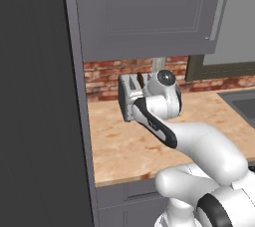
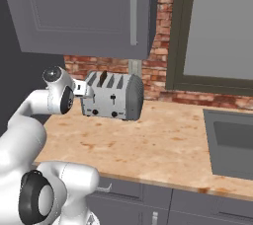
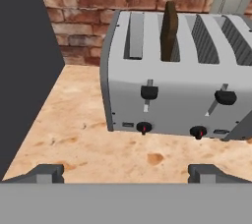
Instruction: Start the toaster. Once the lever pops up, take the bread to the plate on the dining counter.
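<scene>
Just ahead, toaster [image 3: 177, 75], bread [image 3: 170, 31] upright in slot, fingers [image 3: 47, 174] released, bare counter [image 3: 98, 144] between.

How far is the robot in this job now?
Nothing looks done yet: the bread stands in the second slot of the toaster, and both black levers sit high. The open hand faces the toaster front, holding nothing. Left: press a lever, wait, carry the bread to the plate.

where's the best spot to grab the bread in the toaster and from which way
Grip the bread by its exposed top edge, coming straight down from above. It stands upright in the second slot from the left of the toaster, with only its upper part sticking out, so the flat faces are probably the surfaces to pinch. The gripper is open, low in front of the toaster.
</scene>
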Robot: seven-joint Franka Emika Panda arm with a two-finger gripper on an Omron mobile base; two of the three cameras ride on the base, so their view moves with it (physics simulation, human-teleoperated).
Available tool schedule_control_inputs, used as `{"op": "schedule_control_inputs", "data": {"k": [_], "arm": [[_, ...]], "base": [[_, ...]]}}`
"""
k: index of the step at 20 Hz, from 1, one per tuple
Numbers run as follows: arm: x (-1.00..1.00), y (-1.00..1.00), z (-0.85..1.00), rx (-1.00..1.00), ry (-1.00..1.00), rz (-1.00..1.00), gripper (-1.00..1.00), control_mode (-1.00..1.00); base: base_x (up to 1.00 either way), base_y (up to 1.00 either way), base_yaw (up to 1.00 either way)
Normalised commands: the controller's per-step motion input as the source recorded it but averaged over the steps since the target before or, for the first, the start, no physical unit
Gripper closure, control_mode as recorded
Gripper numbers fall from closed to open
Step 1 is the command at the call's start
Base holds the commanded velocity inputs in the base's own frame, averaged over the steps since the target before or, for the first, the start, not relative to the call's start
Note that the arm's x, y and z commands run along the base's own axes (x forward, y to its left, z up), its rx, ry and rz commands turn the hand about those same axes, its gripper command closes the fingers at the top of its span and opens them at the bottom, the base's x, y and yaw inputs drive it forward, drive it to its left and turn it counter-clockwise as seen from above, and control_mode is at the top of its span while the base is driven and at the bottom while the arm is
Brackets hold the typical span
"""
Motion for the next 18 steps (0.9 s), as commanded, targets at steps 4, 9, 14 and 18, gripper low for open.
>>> {"op": "schedule_control_inputs", "data": {"k": [4, 9, 14, 18], "arm": [[0.0, 0.0, -0.01, 0.0, 0.0, 0.02, -1.0, -1.0], [0.24, 0.0, 0.0, 0.0, 0.0, 0.0, -1.0, -1.0], [0.33, 0.0, 0.0, 0.0, 0.0, 0.0, -1.0, -1.0], [0.13, 0.0, 0.0, 0.0, 0.0, 0.0, -1.0, -1.0]], "base": [[0.0, 0.0, 0.0], [0.0, 0.0, 0.0], [0.0, 0.0, 0.0], [0.0, 0.0, 0.0]]}}
